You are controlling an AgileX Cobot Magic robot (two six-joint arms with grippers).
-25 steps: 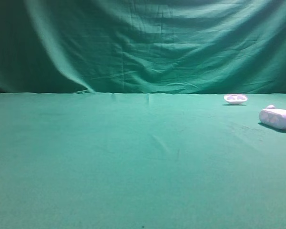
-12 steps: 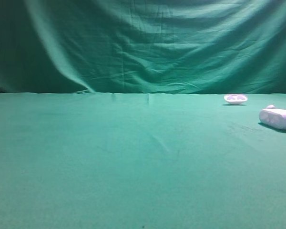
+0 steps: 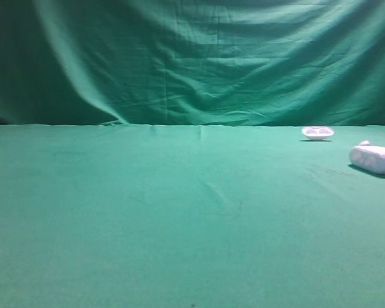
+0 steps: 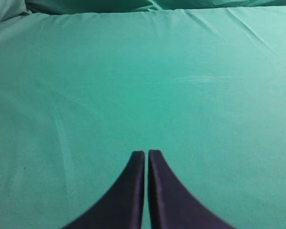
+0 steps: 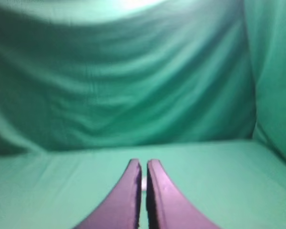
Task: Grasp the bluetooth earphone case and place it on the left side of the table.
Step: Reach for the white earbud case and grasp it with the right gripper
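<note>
The earphone case (image 3: 374,159) lies at the far right of the bench (image 3: 179,224), with a shallow white dish (image 3: 317,133) just beyond it. Both the right claw (image 5: 143,164) and left claw (image 4: 146,153) are pinched together, holding nothing. Spread the right claw wide first, then straddle the case across its narrow width, clear of the dish.

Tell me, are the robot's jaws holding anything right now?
No. Both the left gripper and right gripper are shut on nothing. The earphone case lies untouched on the table.
</note>
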